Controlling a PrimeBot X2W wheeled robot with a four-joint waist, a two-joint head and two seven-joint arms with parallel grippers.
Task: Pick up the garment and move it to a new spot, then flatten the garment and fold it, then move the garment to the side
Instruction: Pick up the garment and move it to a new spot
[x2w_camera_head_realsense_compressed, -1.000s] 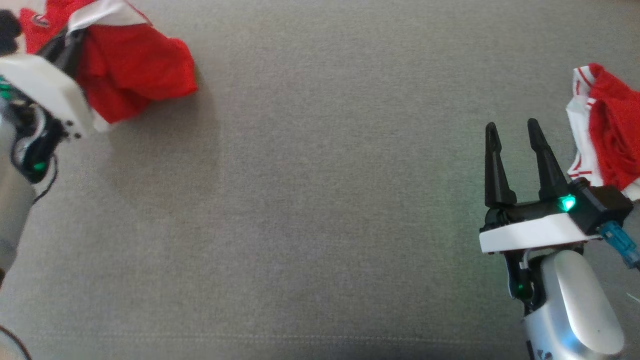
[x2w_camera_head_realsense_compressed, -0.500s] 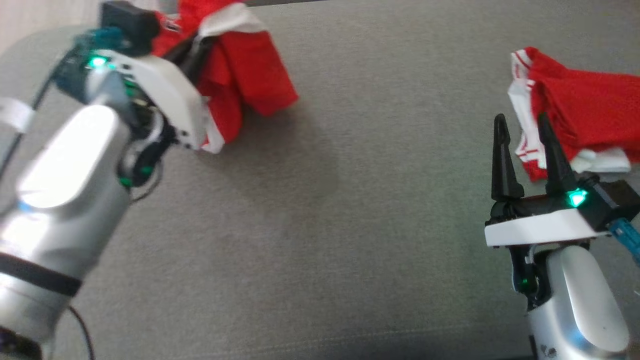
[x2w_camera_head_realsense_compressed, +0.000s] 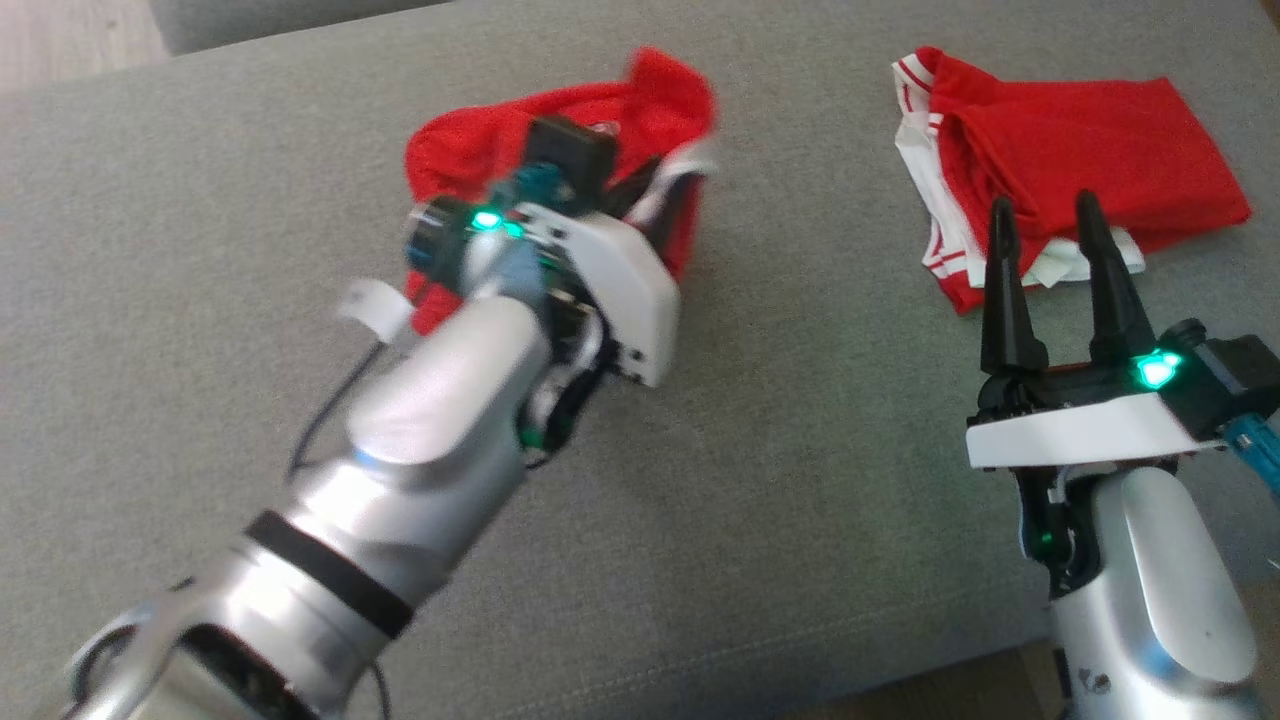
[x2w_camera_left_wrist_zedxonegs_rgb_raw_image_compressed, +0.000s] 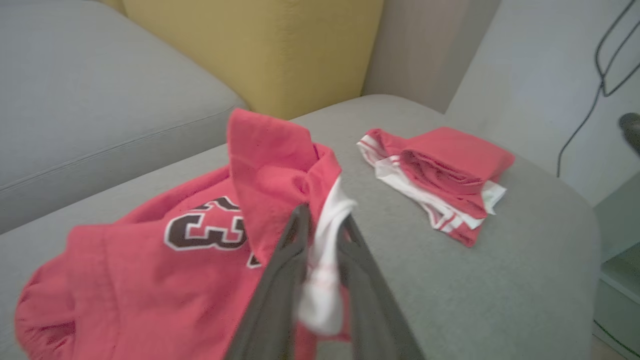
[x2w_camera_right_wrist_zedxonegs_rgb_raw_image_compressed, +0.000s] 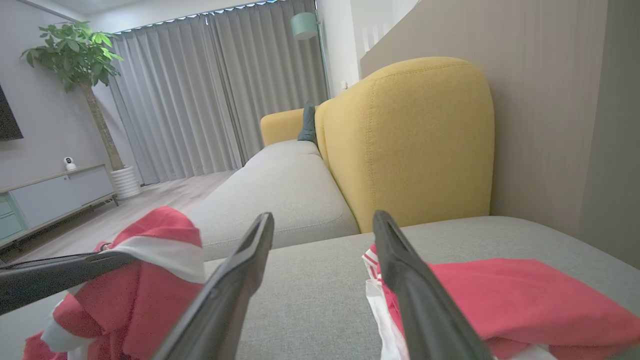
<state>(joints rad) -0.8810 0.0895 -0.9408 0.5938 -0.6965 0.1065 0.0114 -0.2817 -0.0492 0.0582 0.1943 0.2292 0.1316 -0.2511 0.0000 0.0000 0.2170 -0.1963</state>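
Observation:
A crumpled red garment with white trim and a dark number print lies bunched on the grey sofa cushion. My left gripper reaches into its right side. In the left wrist view the fingers stand close together with a strip of the white trim pinched between them, lifting a peak of red cloth. My right gripper hovers open and holds nothing, just in front of a second, folded red garment. The right wrist view shows the open fingers framing bare cushion.
The folded red garment sits near the cushion's right end. A yellow backrest rises behind the seat. The cushion's front edge runs along the head view's lower right, with wooden floor at the upper left.
The head camera has swung, shifting the whole picture. My left arm has carried the garment nearer the folded one, and its fingers have parted a little. The right gripper stays open.

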